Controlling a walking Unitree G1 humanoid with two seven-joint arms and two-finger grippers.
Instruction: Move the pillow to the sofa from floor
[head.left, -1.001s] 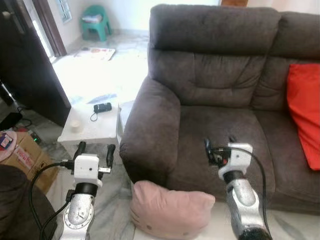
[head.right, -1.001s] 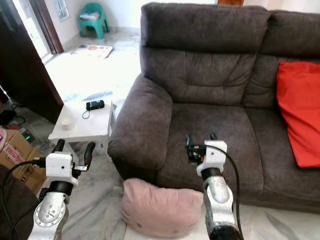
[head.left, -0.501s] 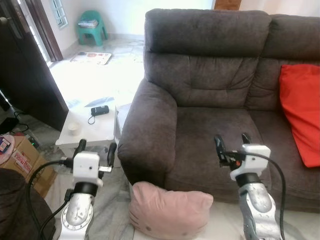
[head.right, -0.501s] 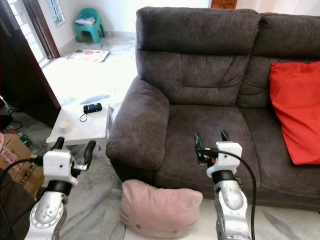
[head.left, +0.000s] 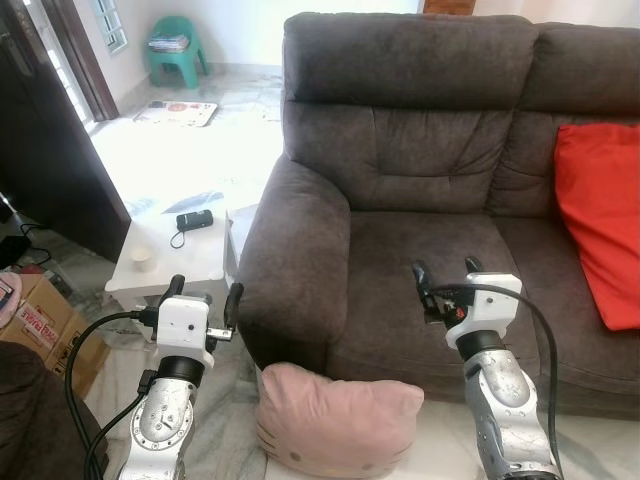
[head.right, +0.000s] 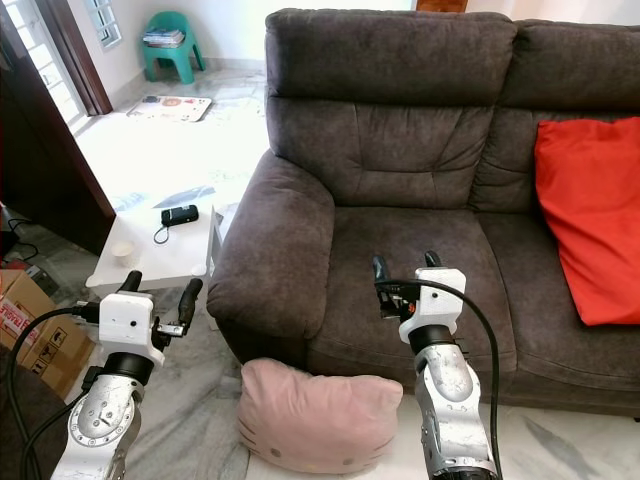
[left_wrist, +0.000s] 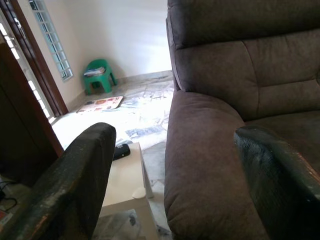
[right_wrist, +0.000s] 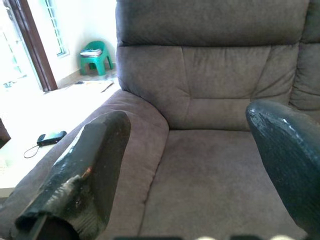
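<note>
Pink pillow (head.left: 338, 418) on marble floor (head.left: 240, 450) against brown sofa (head.left: 420, 170); both pincers (head.left: 205, 292) (head.left: 444, 271) spread, empty.

One pillow (head.left: 338, 420), one sofa (head.left: 420, 190), seemingly one cushion (head.left: 598, 230).

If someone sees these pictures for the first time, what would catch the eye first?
Probably the big dark brown sofa with a bright red cushion at its right end. Next, the pink pillow on the floor against the sofa's front, between the left gripper and right gripper, both open.
</note>
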